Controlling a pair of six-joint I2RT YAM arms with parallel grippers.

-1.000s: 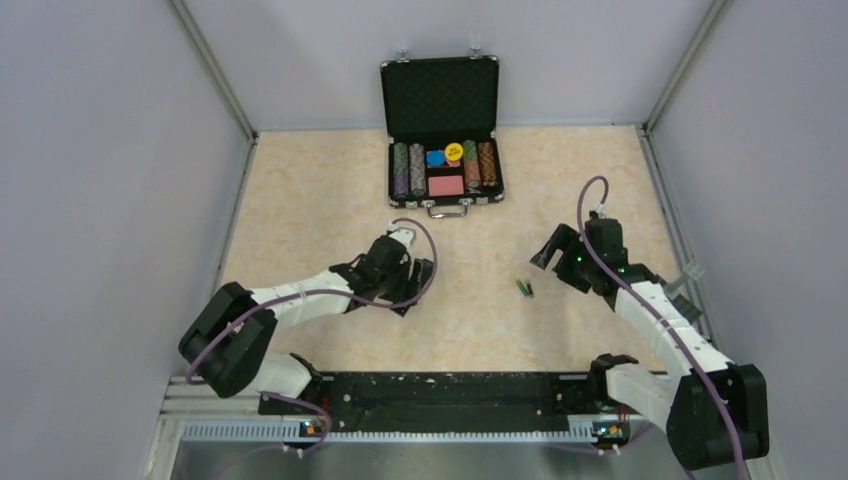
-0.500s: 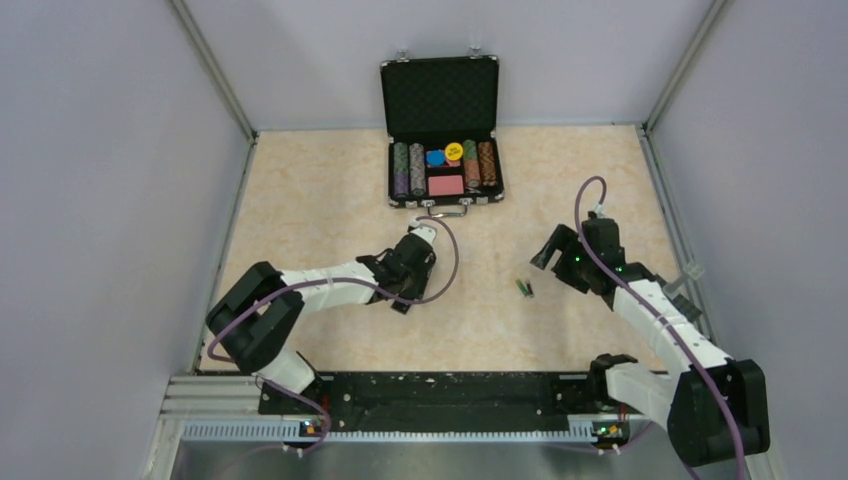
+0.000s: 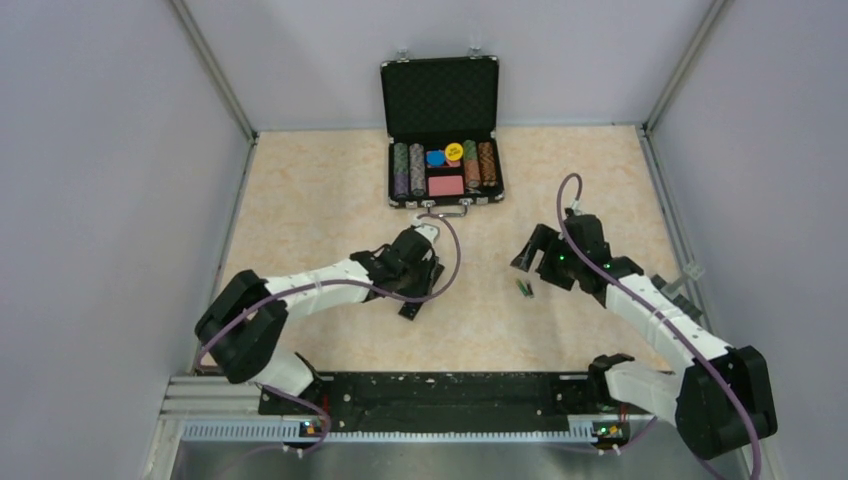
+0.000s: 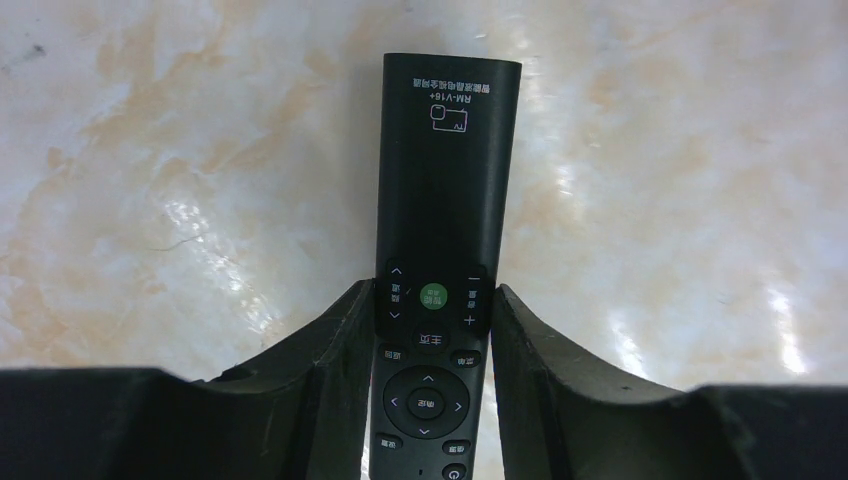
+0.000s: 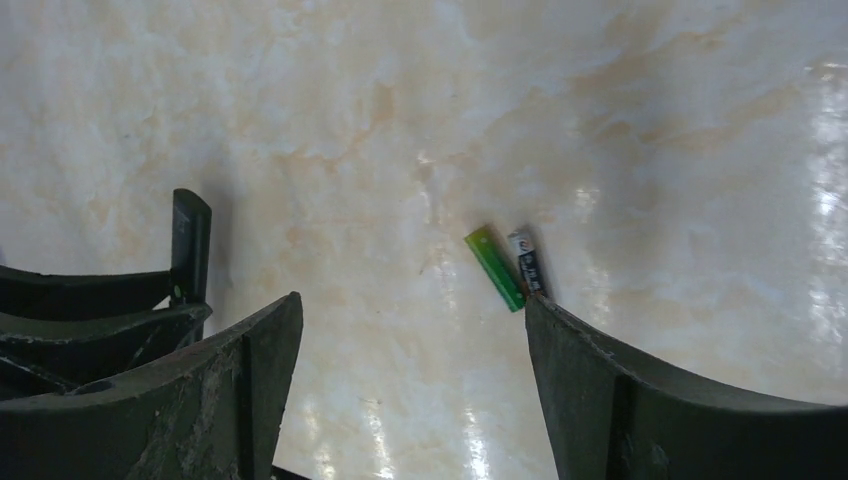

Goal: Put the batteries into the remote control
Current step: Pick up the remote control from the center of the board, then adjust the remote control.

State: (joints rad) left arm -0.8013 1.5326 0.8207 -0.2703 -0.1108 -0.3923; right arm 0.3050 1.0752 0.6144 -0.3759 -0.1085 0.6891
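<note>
Remote control [image 4: 447, 150] is laid flat near bench [image 3: 300, 200] centre, buttons up, long axis roughly far-to-near, plain end toward the far edge. It is pinched across both long sides by left pincer [image 4: 432, 298]. Batteries [image 5: 508, 265] are laid side by side right of centre, under the spread right pincer [image 5: 410, 310]. Open black case [image 3: 440, 95] at mid far edge is loaded with chip rows [image 3: 445, 165].
</note>
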